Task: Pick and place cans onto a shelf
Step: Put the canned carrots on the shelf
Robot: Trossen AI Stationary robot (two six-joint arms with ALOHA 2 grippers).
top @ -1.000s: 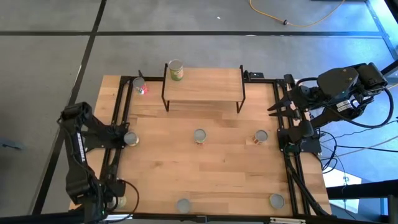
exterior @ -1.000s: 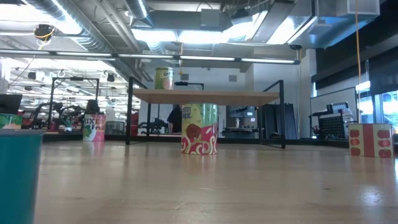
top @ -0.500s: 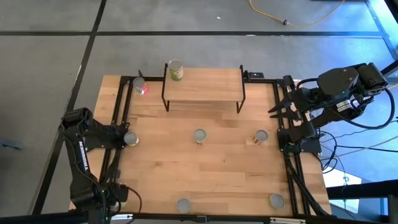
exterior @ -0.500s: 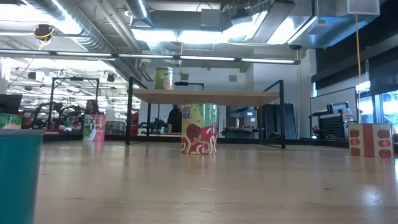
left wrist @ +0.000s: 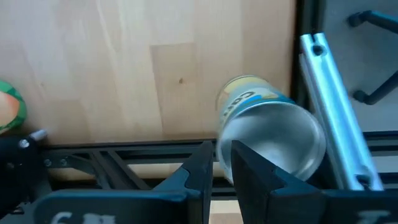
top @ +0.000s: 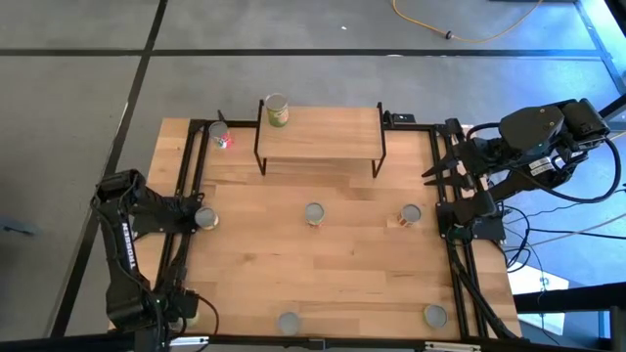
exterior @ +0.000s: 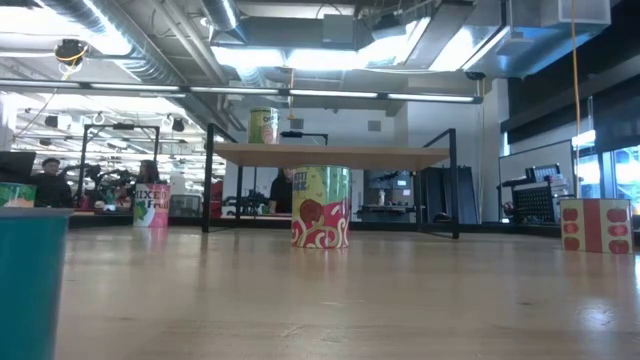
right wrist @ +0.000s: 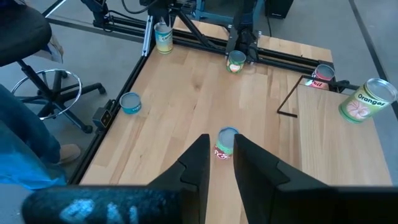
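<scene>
On the big wooden surface (top: 342, 284), the shelf (top: 323, 132) is standing near the far edge with one green can (top: 277, 110) sitting on its left corner. The other cans are standing apart on the surface. The left gripper (left wrist: 224, 163) is hanging at the near left corner beside a yellow-and-blue can (left wrist: 267, 124), fingers a little apart. The right gripper (right wrist: 219, 163) is waiting off the right side, fingers almost together, pinching nothing.

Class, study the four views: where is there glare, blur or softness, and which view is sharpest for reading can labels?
Low view: ceiling lights glare; the teal can at the near left edge is blurred, while the middle can reads fairly sharp. Left wrist view: the close can is soft, its label barely legible. High view: the cans are too small to read. Right wrist view: the shelf can reads "Orange".
</scene>
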